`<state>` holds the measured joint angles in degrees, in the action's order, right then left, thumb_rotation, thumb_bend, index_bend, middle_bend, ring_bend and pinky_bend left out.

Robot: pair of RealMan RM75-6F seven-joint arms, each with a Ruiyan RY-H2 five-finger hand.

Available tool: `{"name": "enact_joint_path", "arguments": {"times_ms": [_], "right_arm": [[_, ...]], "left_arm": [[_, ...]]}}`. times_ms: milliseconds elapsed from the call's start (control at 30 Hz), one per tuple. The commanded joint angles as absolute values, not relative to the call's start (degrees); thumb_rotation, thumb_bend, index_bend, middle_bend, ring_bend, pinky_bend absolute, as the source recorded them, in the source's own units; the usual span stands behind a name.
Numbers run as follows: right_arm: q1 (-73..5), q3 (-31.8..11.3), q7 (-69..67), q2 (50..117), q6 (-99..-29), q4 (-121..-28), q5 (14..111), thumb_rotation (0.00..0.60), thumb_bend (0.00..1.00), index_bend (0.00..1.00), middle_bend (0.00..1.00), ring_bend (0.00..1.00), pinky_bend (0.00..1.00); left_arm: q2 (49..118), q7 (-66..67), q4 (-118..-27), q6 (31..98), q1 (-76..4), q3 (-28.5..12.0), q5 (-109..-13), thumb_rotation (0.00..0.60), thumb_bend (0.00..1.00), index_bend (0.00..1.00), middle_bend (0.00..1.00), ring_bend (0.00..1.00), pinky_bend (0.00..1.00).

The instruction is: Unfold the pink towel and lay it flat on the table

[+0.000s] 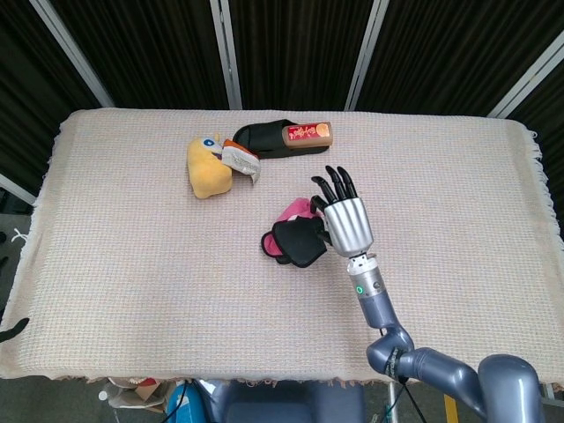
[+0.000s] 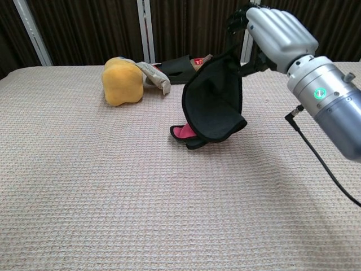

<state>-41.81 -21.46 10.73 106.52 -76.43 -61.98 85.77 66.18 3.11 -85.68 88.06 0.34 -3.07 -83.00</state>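
The towel [image 1: 298,240] is pink on one face and black on the other. My right hand [image 1: 346,218] pinches its upper edge and holds it up above the table. In the chest view the towel [image 2: 214,104] hangs from the right hand [image 2: 276,34] with the black face showing. Its lower end still touches the beige table cover [image 2: 113,186], where a strip of pink peeks out. The other fingers [image 1: 337,183] are spread and point to the far side. A bit of my left hand shows at the left edge of the head view.
A yellow plush toy [image 1: 209,167] with a silver wrapper [image 1: 240,159] against it lies at the back left of the towel. Behind it sits a black slipper [image 1: 264,137] with a red-orange pack [image 1: 307,132] on it. A thin cable [image 2: 321,164] trails under my right forearm.
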Motion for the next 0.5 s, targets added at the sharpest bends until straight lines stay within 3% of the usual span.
{"name": "enact_joint_path", "arguments": {"times_ms": [33,500], "right_arm": [[-41.9,-23.0,15.0,101.1,-71.7,-69.4,81.8,0.600,0.62,0.66,0.27,0.11,0.11],[-48.2,-31.2,23.2,92.6,-68.4,-77.3,78.2,0.600,0.63,0.67,0.28,0.11,0.11]], "left_arm": [[66.3,3.3,-86.9,87.4,-0.1,-3.2,-82.8,0.600,0.03,0.00,0.00,0.00,0.00],[68.0,8.0,-93.9,80.7,-7.1,-7.1,-80.9,0.600,0.03,0.00,0.00,0.00,0.00]]}}
